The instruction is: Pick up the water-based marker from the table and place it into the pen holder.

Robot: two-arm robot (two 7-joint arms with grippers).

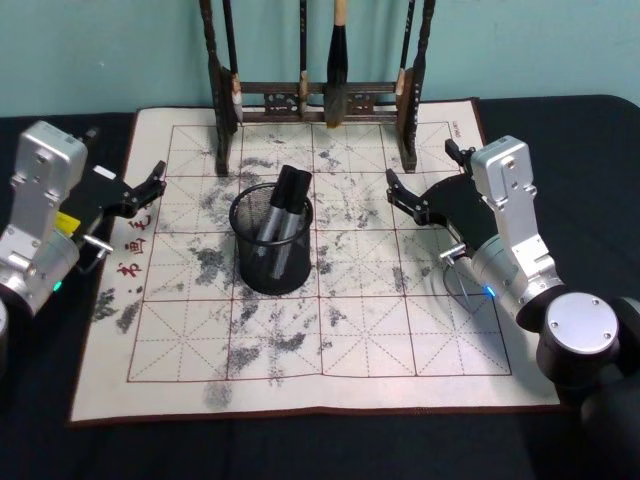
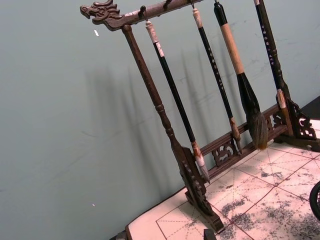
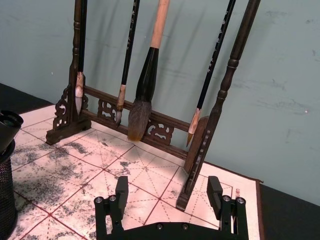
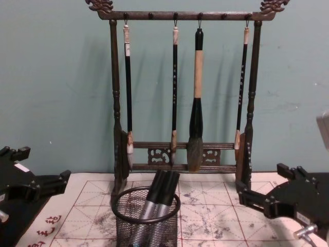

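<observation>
Two black-capped, grey-barrelled markers [image 1: 283, 205] seen leaning in mesh pen holder [image 1: 271, 240] at frame centre on the table [image 1: 330, 340], left gripper [image 1: 148, 188] and right gripper [image 1: 428, 190] held spread, empty, at either side.

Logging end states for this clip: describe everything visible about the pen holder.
The pen holder is a small black wire-mesh cylinder with a solid rim, standing upright near the middle of the cream mat, in front of the brush rack. Two markers with grey barrels and black caps lean inside it, caps poking above the rim. Neither gripper touches it.
</observation>
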